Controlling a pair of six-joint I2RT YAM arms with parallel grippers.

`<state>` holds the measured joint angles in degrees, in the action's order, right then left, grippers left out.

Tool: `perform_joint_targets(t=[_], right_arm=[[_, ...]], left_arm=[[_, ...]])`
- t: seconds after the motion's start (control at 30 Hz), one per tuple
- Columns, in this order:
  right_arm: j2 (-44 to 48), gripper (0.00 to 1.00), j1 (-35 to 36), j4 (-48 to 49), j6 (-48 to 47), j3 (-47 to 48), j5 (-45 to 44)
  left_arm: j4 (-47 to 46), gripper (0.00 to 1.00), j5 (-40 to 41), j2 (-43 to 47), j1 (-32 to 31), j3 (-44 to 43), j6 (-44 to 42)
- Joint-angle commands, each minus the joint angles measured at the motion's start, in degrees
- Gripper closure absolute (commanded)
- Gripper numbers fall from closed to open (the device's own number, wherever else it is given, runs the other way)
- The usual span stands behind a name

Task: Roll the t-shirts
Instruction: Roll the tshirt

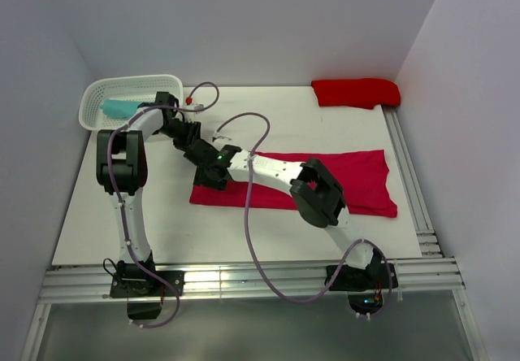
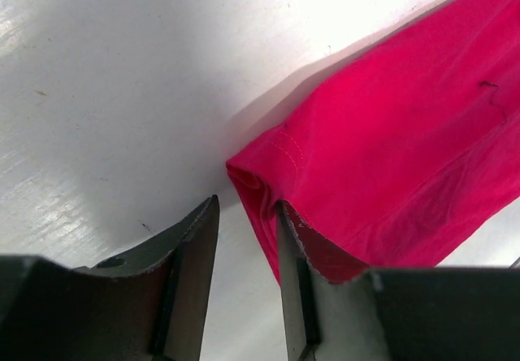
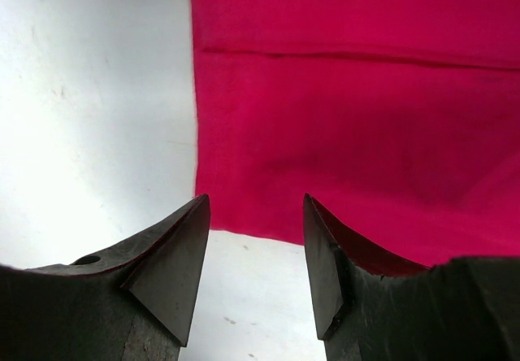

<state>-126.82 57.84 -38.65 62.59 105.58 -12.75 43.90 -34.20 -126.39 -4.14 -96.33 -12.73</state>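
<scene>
White tabletop between pale walls carries the raspberry-red t-shirt (image 1: pixel 366 184), folded into a long strip across the middle. Both arms reach its left end. The left gripper (image 2: pixel 248 251) hangs at the strip's folded corner, fingers a narrow gap apart with part of the cloth between them — the cloth edge seems to brush one finger. The right gripper (image 3: pixel 256 255) hovers over a corner of the same end, fingers spread. Far right lies a scarlet bundle (image 1: pixel 356 93); far left, a teal bundle (image 1: pixel 120 108) in the white basket (image 1: pixel 88 109).
</scene>
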Motion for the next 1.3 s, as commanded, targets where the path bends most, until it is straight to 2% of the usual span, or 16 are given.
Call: perform_joint_targets(t=[0.0,0.47,0.6,0.8,0.9,0.93,1.03,1.1,1.13,1.23,1.27], right_arm=[[-2.46,0.43,1.39,-1.24,1.05,5.85,0.01],[-8.87,0.43,5.08,-2.56,1.84,11.05,0.89],[-11.6,0.44,5.44,-5.99,2.1,14.9,-0.08],[-12.57,0.48,5.79,-9.76,3.24,14.83,-1.92],[-12.75,0.55,5.96,-10.74,3.42,14.31,-2.54],[-12.83,0.61,5.96,-10.65,3.51,14.04,-2.63],[-13.18,0.71,6.14,-9.86,3.07,13.78,-1.49],[-13.54,0.73,6.14,-9.42,2.89,13.6,-0.87],[-13.36,0.79,6.14,-8.47,2.72,13.25,-0.61],[-11.26,0.9,6.14,-3.99,2.54,10.18,0.53],[-9.51,0.91,6.14,-2.58,2.45,8.26,0.71]], left_arm=[[-1.01,0.6,0.53,-1.76,-0.08,0.97,0.25],[-2.06,0.63,2.29,-1.41,-1.31,2.29,0.69],[-2.15,0.63,2.91,-1.49,-1.66,2.29,0.78],[-2.85,0.65,3.96,-1.93,-1.66,2.47,1.48],[-3.64,0.7,4.57,-2.11,-2.1,3.08,1.92],[-3.91,0.71,4.75,-2.11,-2.36,3.34,2.1],[-4.79,0.78,5.28,-1.85,-3.15,4.05,3.06],[-5.4,0.81,6.24,-1.23,-3.5,4.31,3.41],[-5.49,0.83,6.68,-1.14,-3.77,4.4,3.59],[-5.67,0.92,9.4,-0.09,-4.38,4.31,4.38],[-5.75,0.97,10.37,0.7,-4.64,4.23,4.82]])
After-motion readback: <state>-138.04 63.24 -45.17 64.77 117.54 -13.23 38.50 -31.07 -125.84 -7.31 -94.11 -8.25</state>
